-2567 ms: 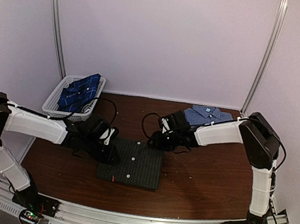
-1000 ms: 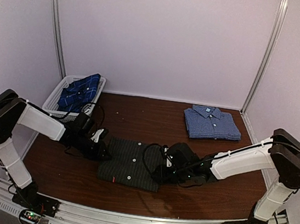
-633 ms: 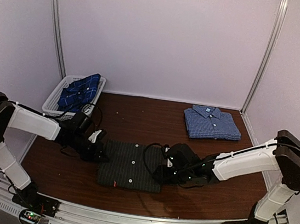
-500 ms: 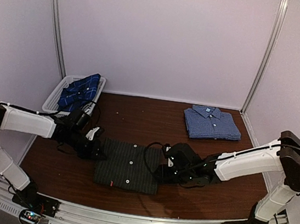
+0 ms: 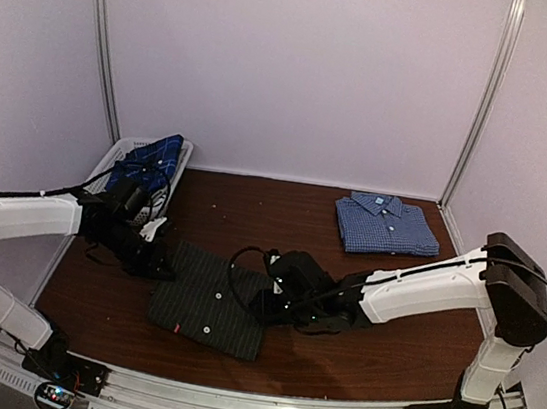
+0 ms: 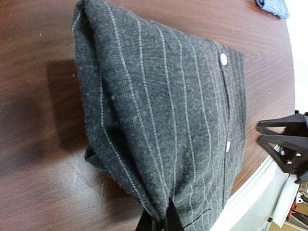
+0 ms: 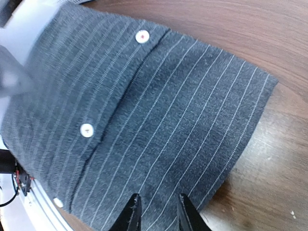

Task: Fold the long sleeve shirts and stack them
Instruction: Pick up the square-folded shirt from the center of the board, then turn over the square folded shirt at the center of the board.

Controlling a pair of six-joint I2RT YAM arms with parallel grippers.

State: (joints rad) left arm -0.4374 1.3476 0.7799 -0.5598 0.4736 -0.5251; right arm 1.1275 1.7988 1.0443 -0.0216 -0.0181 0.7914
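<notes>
Two arms (image 5: 30,216) (image 5: 414,284) stretch low, end effectors (image 5: 156,268) (image 5: 265,304) flanking the pinstriped shirt (image 5: 209,299).

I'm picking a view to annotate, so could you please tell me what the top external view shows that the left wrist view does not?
Only top external: the basket holding the plaid shirt. Only left wrist: the shirt's layered fold up close, and the left pincer shut on its cloth. Both: the pinstripe shirt with its buttons, the table, and the check shirt, just a corner of it in the wrist view.
</notes>
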